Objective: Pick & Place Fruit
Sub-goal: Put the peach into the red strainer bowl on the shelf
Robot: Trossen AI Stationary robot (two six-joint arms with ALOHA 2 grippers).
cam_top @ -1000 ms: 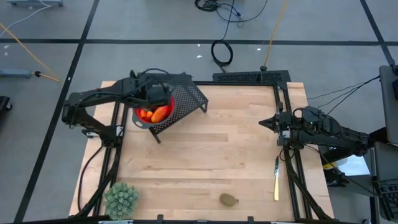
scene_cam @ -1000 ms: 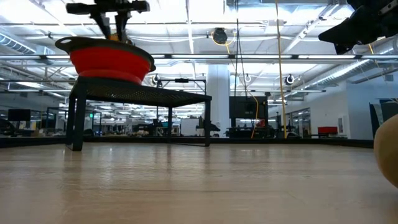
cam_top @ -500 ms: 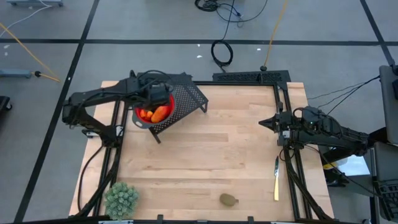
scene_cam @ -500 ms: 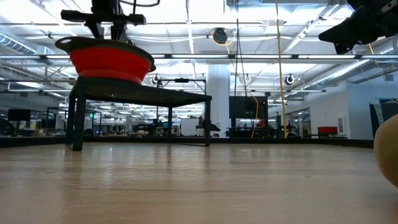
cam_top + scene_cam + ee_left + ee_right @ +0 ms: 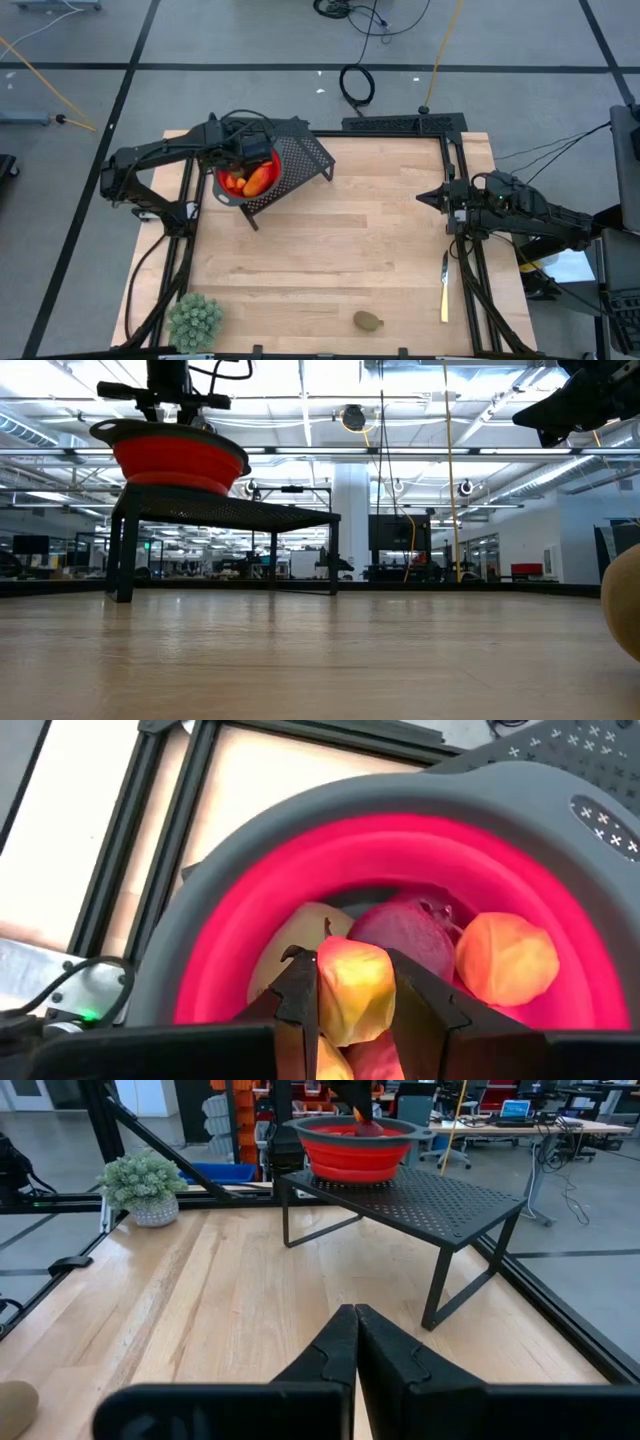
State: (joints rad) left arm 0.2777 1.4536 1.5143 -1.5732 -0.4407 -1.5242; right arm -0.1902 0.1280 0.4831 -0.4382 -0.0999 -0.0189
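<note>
I see my left gripper (image 5: 352,1010) poised over the red bowl (image 5: 240,190), which sits on a black perforated metal stand (image 5: 305,160) at the far left of the wooden table (image 5: 340,250). Its two fingers (image 5: 298,995) are clamped on a yellow-and-red fruit piece (image 5: 353,990), held just above the other fruit in the bowl. Inside the bowl I can make out a dark red round fruit (image 5: 415,935), an orange fruit (image 5: 505,958) beside it, and a pale yellowish piece (image 5: 295,935) against the bowl's inner wall. From the low camera the bowl (image 5: 175,458) stands on the stand with the left arm coming down into it from above.

One brownish-green oval fruit (image 5: 368,321) lies alone on the near edge of the table, well apart from the bowl. A pale green spiky plant (image 5: 195,318) stands at the near left corner.

My right gripper (image 5: 354,1342) waits at the right side of the table, its fingers pressed together on nothing, pointing across the boards toward the stand. A yellow-handled tool (image 5: 444,290) lies near the right edge.
</note>
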